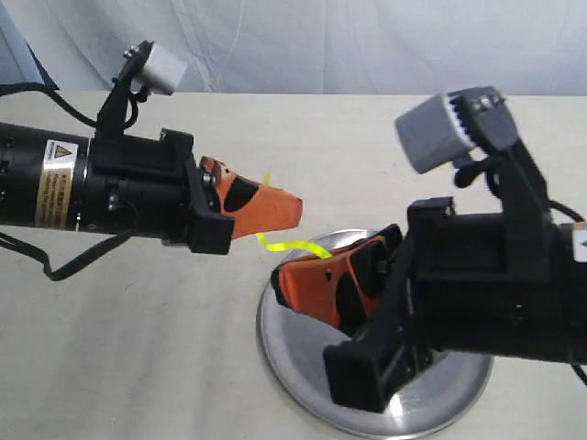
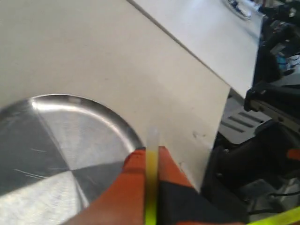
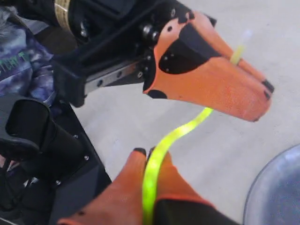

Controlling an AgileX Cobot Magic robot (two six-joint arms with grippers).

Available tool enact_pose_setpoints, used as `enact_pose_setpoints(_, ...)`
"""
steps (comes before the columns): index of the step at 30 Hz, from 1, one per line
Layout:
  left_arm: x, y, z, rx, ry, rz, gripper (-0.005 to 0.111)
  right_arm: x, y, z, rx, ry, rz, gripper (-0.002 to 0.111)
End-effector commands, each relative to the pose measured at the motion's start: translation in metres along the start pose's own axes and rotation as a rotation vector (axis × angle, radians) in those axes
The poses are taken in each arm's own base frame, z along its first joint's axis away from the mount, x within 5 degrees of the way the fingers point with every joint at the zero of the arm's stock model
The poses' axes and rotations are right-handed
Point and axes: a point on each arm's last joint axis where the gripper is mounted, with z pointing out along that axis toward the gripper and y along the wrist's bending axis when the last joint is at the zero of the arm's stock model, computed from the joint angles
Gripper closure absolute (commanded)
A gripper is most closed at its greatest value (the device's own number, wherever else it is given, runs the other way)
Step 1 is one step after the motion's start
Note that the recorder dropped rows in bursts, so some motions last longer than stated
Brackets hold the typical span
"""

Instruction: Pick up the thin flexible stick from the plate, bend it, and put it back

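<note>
Stick [image 1: 289,245] bows sideways from left jaws to right jaws.

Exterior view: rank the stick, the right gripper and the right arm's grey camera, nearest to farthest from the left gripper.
1. thin flexible stick, pinched in the left gripper itself, arching down to the right.
2. right gripper, lower right over the plate, pinching the stick's other end.
3. grey camera, mounted upper right, clearly farthest.

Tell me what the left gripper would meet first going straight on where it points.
Probably the bare table beyond the plate: nothing else lies ahead of the left gripper. The right gripper seems off to one side, but depth is unclear.
</note>
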Motion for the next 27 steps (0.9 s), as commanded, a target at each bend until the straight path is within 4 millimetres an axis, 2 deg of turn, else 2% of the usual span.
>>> enact_pose_setpoints(1,-0.007,-0.022,-0.003,0.253,-0.090,-0.123,0.107,-0.003,-0.002,-0.010,0.060,-0.034,-0.035,0.109)
enact_pose_setpoints(4,-0.023,-0.032,-0.010,0.403,-0.260,-0.198,0.107,0.005,-0.011,-0.001,0.127,0.064,-0.017,0.109)
enact_pose_setpoints(7,-0.034,-0.032,-0.012,0.393,-0.343,-0.169,0.107,0.012,-0.016,0.012,0.156,0.138,0.043,0.109)
enact_pose_setpoints(9,-0.035,-0.023,-0.009,0.277,-0.351,-0.137,0.107,0.015,-0.014,0.021,0.134,0.157,0.094,0.109)
enact_pose_setpoints(12,-0.029,-0.004,-0.004,0.052,-0.297,-0.108,0.107,0.017,-0.003,0.027,0.062,0.155,0.077,0.109)
enact_pose_setpoints(16,-0.014,0.013,-0.002,-0.150,-0.142,-0.034,0.107,0.005,0.007,0.014,0.014,0.096,0.034,0.109)
enact_pose_setpoints(18,-0.007,0.017,-0.002,-0.185,-0.085,-0.096,0.107,-0.003,0.009,0.003,0.016,0.026,-0.007,0.109)
enact_pose_setpoints(22,-0.002,0.006,0.000,-0.068,-0.035,-0.179,0.107,-0.010,0.003,-0.017,0.055,-0.038,-0.003,0.109)
enact_pose_setpoints(27,-0.019,-0.024,-0.004,0.293,-0.163,-0.357,0.107,-0.005,-0.016,-0.019,0.177,0.023,0.019,0.109)
